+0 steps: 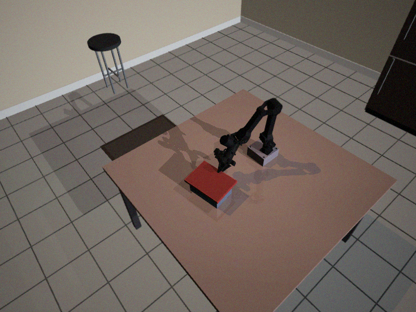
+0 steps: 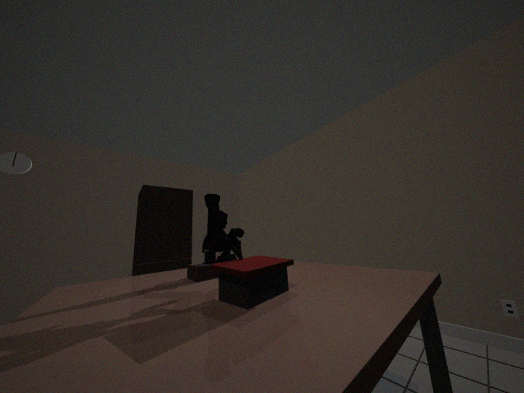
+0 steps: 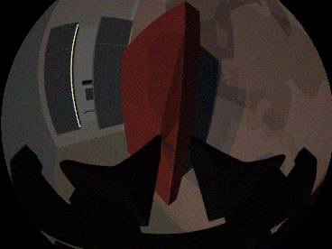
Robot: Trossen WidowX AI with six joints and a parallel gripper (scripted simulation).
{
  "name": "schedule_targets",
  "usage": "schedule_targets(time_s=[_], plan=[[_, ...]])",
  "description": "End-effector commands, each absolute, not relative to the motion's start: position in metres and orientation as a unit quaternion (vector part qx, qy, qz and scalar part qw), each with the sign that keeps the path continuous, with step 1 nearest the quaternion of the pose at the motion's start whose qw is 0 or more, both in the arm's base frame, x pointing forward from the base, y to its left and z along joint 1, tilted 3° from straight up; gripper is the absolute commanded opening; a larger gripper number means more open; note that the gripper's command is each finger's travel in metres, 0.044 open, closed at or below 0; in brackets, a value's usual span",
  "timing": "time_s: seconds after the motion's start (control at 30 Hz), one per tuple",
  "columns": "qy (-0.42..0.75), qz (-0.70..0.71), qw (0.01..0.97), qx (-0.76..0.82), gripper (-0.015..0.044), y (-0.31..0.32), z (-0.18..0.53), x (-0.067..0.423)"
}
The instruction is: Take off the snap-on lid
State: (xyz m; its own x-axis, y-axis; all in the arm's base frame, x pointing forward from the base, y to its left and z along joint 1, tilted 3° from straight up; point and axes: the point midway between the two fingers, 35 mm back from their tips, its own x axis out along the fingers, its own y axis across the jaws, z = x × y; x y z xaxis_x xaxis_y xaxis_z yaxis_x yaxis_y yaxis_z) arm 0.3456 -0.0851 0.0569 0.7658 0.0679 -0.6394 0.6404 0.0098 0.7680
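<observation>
A flat red lid point(image 1: 209, 181) point(image 2: 252, 263) point(image 3: 153, 91) sits on top of a dark storage box point(image 1: 222, 199) point(image 2: 253, 287) in the middle of the table point(image 1: 285, 218). My gripper point(image 1: 220, 168) point(image 3: 175, 139) is down at the lid's far edge, on the side nearest the arm's base, and is shut on that rim. In the wrist view the lid's edge runs between the two dark fingers. In the exterior view the lid lies nearly level on the box, and the fingertips are hidden behind it.
The arm's grey base point(image 1: 263, 153) stands on the table behind the box. A black stool point(image 1: 107, 57) stands on the tiled floor by the far wall. A dark cabinet point(image 1: 396, 73) point(image 2: 162, 228) stands at the room's right side.
</observation>
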Motion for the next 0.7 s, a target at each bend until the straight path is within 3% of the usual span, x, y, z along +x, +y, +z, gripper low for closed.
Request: schedule_targets(time_s=[0.0, 0.67], plan=[[0.265, -0.216, 0.66, 0.669, 0.0, -0.0852, 0.0586, 0.3455], [0.265, -0.216, 0.66, 0.669, 0.0, -0.0855, 0.0626, 0.3457]])
